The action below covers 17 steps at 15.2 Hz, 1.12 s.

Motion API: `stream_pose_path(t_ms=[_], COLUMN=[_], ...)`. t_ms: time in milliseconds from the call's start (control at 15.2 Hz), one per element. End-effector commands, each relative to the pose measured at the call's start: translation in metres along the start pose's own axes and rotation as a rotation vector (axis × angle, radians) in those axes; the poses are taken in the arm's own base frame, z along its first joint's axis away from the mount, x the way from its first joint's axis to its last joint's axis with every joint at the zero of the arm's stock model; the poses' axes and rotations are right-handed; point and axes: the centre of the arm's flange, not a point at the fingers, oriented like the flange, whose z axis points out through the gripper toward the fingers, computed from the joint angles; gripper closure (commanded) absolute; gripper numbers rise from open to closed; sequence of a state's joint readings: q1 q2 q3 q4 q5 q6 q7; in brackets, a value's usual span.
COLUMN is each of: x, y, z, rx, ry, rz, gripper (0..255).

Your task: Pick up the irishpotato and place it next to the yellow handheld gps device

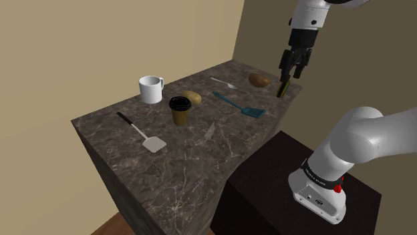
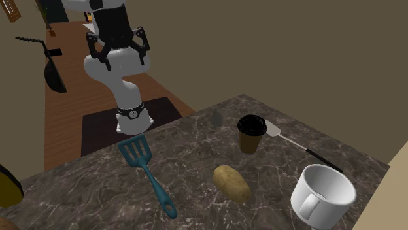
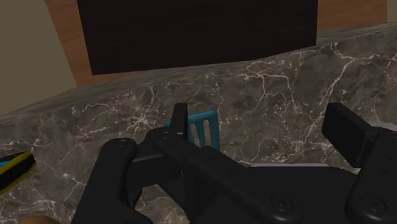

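A tan potato (image 1: pixel 192 97) (image 2: pixel 231 183) lies mid-counter between a white mug and a teal spatula. The yellow and black GPS device (image 1: pixel 283 88) (image 3: pixel 13 170) stands at the counter's edge at the shoulder view's right. My black gripper (image 1: pixel 293 71) (image 2: pixel 121 55) (image 3: pixel 261 118) hangs open above the counter, high over the teal spatula and well away from the potato. Nothing is between its fingers (image 3: pixel 180 118).
On the dark marble counter (image 1: pixel 174 167) are a white mug (image 1: pixel 151 89), a lidded coffee cup (image 1: pixel 180 110), a teal spatula (image 1: pixel 239 105) (image 3: pixel 205 127), a white spatula (image 1: pixel 142 132), a knife (image 1: pixel 210 130), a spoon (image 1: pixel 224 83) and a brown oval thing (image 1: pixel 260 80) near the GPS device.
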<state>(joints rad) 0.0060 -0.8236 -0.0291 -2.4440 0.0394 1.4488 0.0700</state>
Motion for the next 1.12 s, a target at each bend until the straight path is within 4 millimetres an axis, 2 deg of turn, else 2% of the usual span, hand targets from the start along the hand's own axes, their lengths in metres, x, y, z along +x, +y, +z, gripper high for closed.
stream_pose_path(t_ms=[0,1056], x=[0.000,0.180], y=[0.000,-0.079], z=[0.000,0.066], rx=[0.000,-0.001], ry=[0.000,0.033], rz=[0.000,-0.024], gripper=[0,0])
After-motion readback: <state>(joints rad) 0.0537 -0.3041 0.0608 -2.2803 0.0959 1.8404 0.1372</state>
